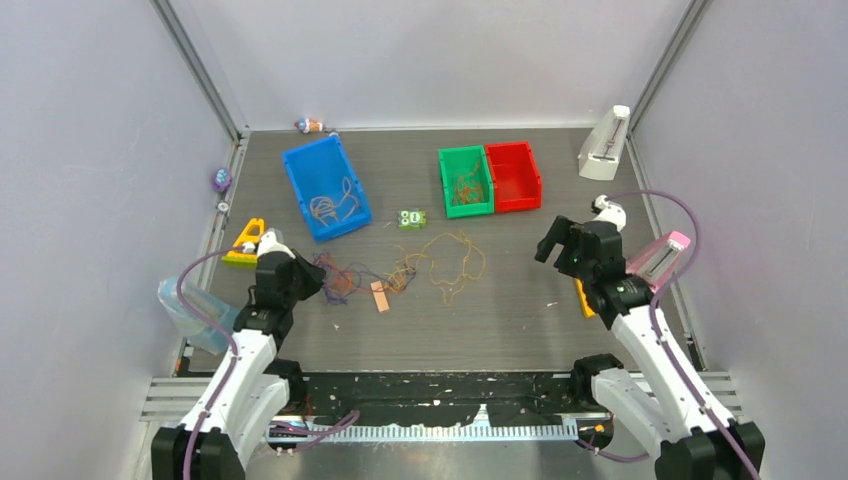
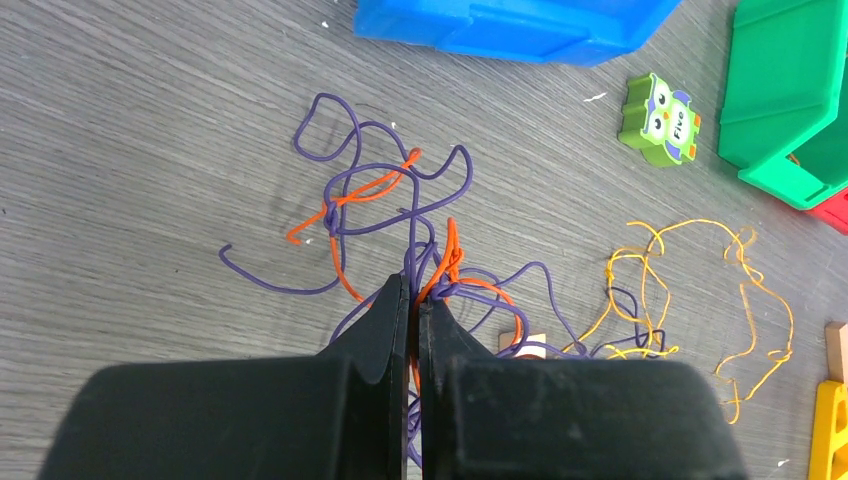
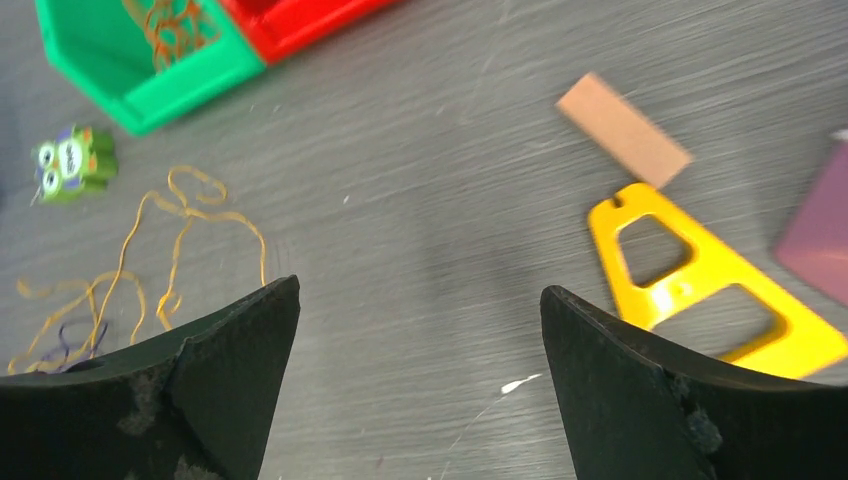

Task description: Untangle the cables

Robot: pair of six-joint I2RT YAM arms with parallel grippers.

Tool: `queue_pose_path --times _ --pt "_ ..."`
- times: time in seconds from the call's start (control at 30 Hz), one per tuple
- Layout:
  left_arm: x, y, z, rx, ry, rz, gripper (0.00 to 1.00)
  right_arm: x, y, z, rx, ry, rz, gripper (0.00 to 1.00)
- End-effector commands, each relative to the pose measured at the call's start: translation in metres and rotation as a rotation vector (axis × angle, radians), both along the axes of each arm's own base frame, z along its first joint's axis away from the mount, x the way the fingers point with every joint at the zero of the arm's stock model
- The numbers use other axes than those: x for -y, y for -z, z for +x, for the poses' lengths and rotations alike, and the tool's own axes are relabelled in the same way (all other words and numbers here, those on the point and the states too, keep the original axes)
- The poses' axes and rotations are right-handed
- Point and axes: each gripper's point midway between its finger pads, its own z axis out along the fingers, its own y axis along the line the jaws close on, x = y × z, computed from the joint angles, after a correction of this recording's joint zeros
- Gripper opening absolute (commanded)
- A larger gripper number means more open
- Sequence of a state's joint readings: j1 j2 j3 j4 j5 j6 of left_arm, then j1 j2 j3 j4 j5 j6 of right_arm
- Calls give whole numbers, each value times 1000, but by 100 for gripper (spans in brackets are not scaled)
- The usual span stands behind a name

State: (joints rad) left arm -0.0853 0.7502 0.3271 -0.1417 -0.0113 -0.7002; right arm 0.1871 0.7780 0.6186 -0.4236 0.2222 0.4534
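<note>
The cables lie on the table centre as two linked tangles. A purple and orange tangle point(image 1: 340, 275) sits at the left, and its knot shows in the left wrist view point(image 2: 331, 214). Thin yellow-orange strands point(image 1: 452, 262) spread to its right, and also show in the left wrist view point(image 2: 612, 268) and the right wrist view point(image 3: 178, 215). My left gripper point(image 1: 312, 278) is shut at the left edge of the purple and orange tangle, with orange and purple strands pinched between its fingertips point(image 2: 413, 290). My right gripper point(image 1: 553, 243) is open and empty above bare table point(image 3: 420, 292), to the right of the yellow strands.
A blue bin point(image 1: 310, 150) and a green bin point(image 1: 445, 185) at the back hold more strands, with a red bin point(image 1: 535, 175) beside the green one. A green owl block point(image 1: 411, 219), a wooden block point(image 1: 380, 297) and yellow triangles point(image 1: 246, 243) point(image 3: 700, 270) lie around.
</note>
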Motion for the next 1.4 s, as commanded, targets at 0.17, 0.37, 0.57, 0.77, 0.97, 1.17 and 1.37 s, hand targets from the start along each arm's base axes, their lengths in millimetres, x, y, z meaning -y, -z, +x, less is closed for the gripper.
queue_pose_path --times 0.17,0.37,0.57,0.77,0.97,1.17,1.37 --pt "3 -18 17 65 24 16 0 -156 14 -1 -39 -592 57 95" --pt "2 -22 14 72 29 27 0 -204 53 11 -224 -764 -152 95" --pt "-1 -26 13 84 23 45 0 -220 85 23 -280 -810 -184 95" --pt "-1 -27 14 85 23 46 0 -221 115 26 -366 -808 -220 98" --pt "-14 -30 13 80 -46 76 0 -190 117 26 -376 -692 -280 8" --pt "-41 -32 4 75 -192 124 0 -68 75 49 -256 -227 -92 5" --pt "-53 -32 -2 74 -262 133 0 71 20 29 -28 293 -41 5"
